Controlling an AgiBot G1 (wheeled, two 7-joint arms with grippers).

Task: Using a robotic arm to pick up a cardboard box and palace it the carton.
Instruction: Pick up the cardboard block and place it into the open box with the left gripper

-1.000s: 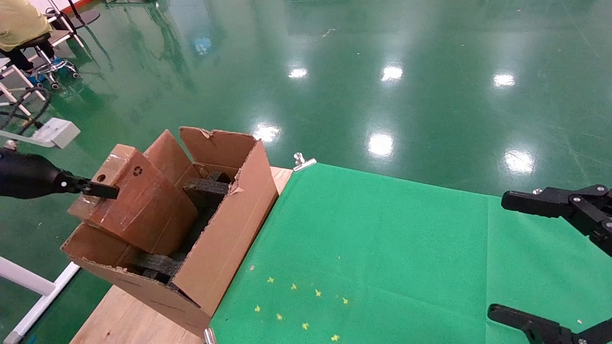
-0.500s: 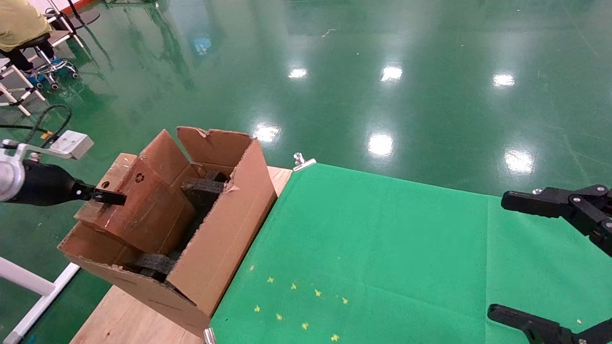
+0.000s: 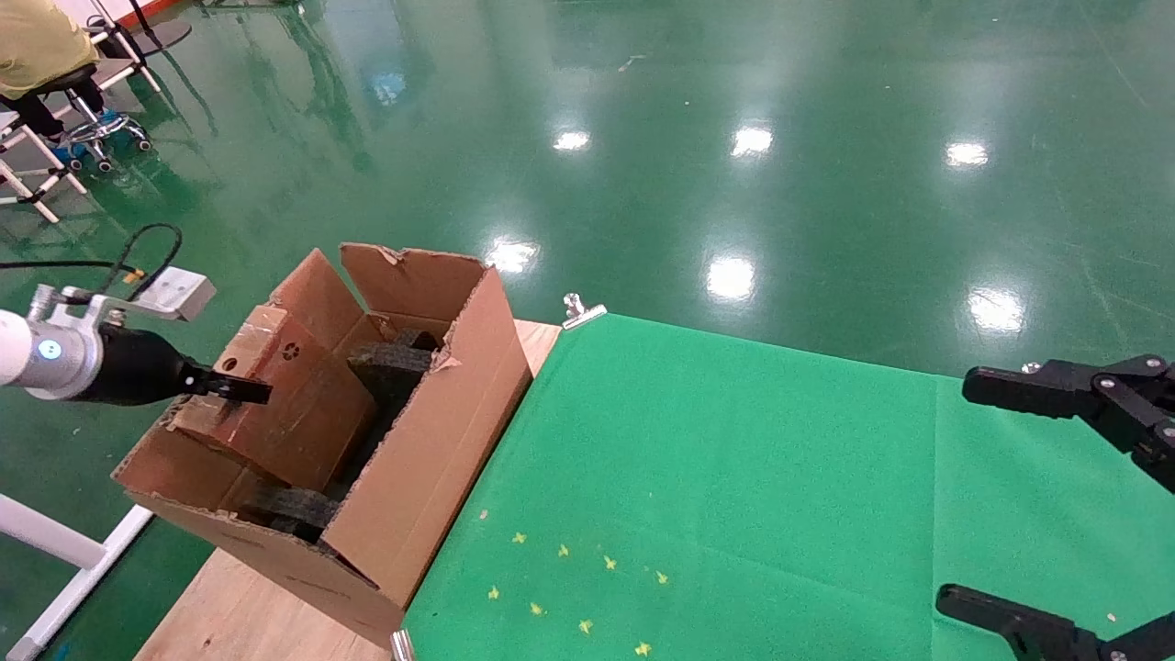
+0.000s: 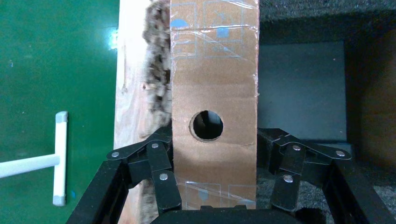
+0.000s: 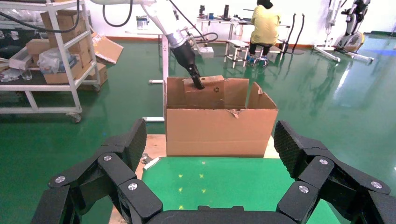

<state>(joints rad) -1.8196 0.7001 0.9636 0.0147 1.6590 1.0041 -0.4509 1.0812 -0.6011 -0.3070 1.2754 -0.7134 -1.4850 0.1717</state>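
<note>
The small brown cardboard box [image 3: 294, 404], with its round hole [image 4: 206, 125] and recycling mark, sits tilted inside the carton [image 3: 431, 459], its upper end above the ragged rim. My left gripper [image 3: 240, 389], on the white robotic arm [image 3: 37, 353], is shut on that upper end. In the left wrist view its fingers [image 4: 161, 156] press both broad sides of the cardboard box [image 4: 214, 84]. Black foam [image 3: 395, 363] lies inside the carton. My right gripper [image 3: 991, 500] hangs open and empty over the green cloth at the far right. Its own view shows the carton [image 5: 219, 130] and cardboard box [image 5: 212, 93] ahead.
The carton stands on the wooden tabletop [image 3: 248, 615] beside the green cloth [image 3: 734, 477], which is held by metal clips [image 3: 581, 312]. A white frame leg [image 3: 55, 551] is below the table's left side. A seated person [image 3: 37, 46] and shelf cart [image 5: 51, 56] are farther off.
The left arm has come rightward and down, and the cardboard box has sunk deeper into the carton. The right gripper has not moved.
</note>
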